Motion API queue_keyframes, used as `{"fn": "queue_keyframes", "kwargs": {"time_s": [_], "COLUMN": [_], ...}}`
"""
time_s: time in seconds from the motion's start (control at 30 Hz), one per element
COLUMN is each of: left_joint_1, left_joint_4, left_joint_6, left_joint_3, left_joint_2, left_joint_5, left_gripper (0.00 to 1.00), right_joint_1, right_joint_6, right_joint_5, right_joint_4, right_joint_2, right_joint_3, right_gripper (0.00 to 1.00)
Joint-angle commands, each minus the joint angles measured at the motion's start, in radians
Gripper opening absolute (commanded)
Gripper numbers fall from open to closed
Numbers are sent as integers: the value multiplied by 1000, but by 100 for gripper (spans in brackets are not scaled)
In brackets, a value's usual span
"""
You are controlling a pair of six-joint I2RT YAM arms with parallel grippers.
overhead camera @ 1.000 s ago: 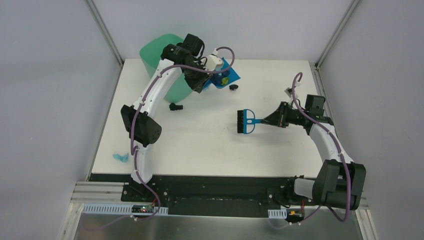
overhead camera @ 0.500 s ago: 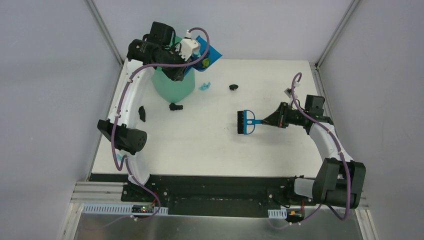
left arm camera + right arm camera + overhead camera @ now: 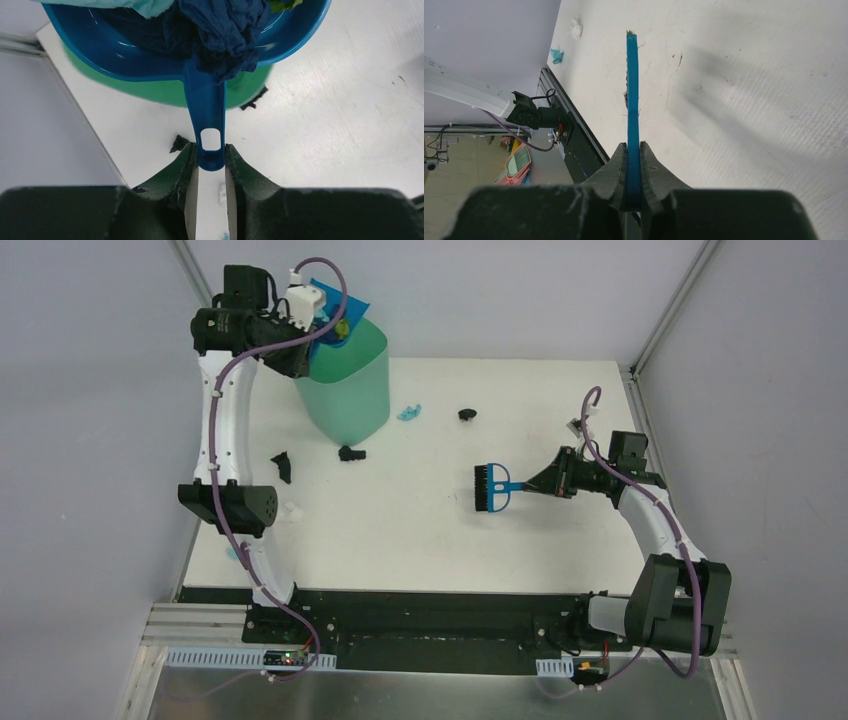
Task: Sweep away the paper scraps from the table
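My left gripper (image 3: 211, 157) is shut on the handle of the blue dustpan (image 3: 150, 45), which it holds over the mint-green bin (image 3: 350, 390) at the table's far left. Dark blue and pale paper scraps (image 3: 225, 30) lie in the pan. Loose scraps lie on the table (image 3: 420, 540): a light blue one (image 3: 409, 412), black ones (image 3: 466, 414) (image 3: 350, 453) (image 3: 283, 467), and a white one (image 3: 292, 510). Right of centre, my right gripper (image 3: 633, 150) is shut on the handle of the blue brush (image 3: 490, 487), its black bristles pointing left.
Another light blue scrap (image 3: 234, 553) lies near the front left corner, partly behind my left arm. The black front edge (image 3: 420, 598) runs along the near side. Grey walls close in on the left, the back and the right.
My left arm has swung left and lifted the dustpan from beside the bin to above it, uncovering scraps on the table. The right arm and the brush have not moved.
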Motion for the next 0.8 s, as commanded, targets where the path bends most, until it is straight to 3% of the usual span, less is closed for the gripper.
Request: {"fn": "queue_keyframes", "kwargs": {"time_s": [0.0,0.37,0.77], "left_joint_1": [79,161,161], "left_joint_4": [-38,-40,22], "left_joint_6": [10,140,325], "left_joint_3": [110,108,110], "left_joint_2": [58,107,138], "left_joint_5": [25,-114,-297], "left_gripper": [4,5,4], "right_joint_1": [-7,-7,-7], "right_joint_6": [-40,-73,-110], "right_joint_5": [-21,-21,-13], "right_joint_4": [-3,-22,-57], "right_joint_2": [3,16,13], "right_joint_3": [30,38,50], "right_gripper": [0,0,0]}}
